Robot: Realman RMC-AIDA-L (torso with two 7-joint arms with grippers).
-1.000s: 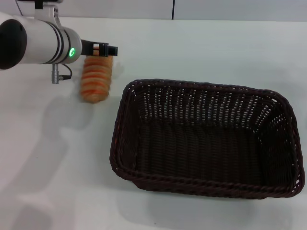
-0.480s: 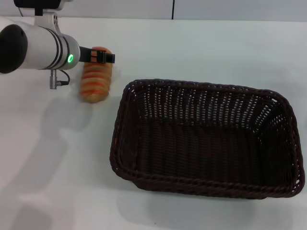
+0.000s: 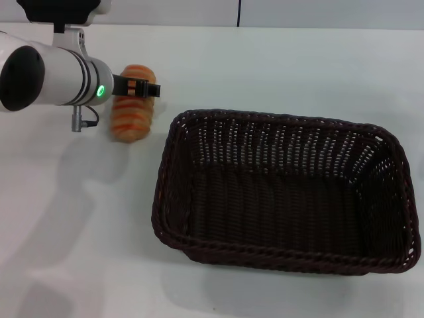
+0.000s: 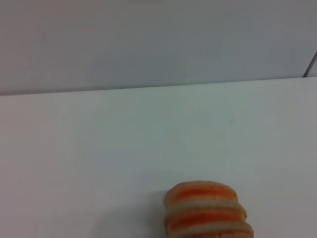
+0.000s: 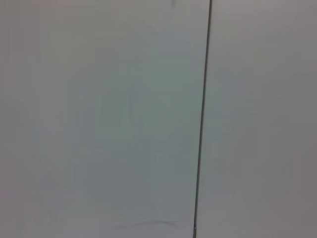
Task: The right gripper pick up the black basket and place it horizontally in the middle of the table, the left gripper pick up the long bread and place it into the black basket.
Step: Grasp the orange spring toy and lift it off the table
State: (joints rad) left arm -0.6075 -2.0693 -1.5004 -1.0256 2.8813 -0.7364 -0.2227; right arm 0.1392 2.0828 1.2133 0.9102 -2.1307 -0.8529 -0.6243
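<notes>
The long bread (image 4: 208, 210) sits at the bottom edge of the frame, slightly right of centre, cut off by the frame, its orange and tan stripes showing, on the white table (image 4: 99, 148) that fills the lower frame below a grey wall (image 4: 148, 39).

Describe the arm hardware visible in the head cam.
Only the left arm shows: a fat white-grey cylinder with black bands, a dark round joint cover and a small green light. A silver connector with a thin cable hangs beneath. Its tool, the left gripper, is black. The right arm is out of view.
</notes>
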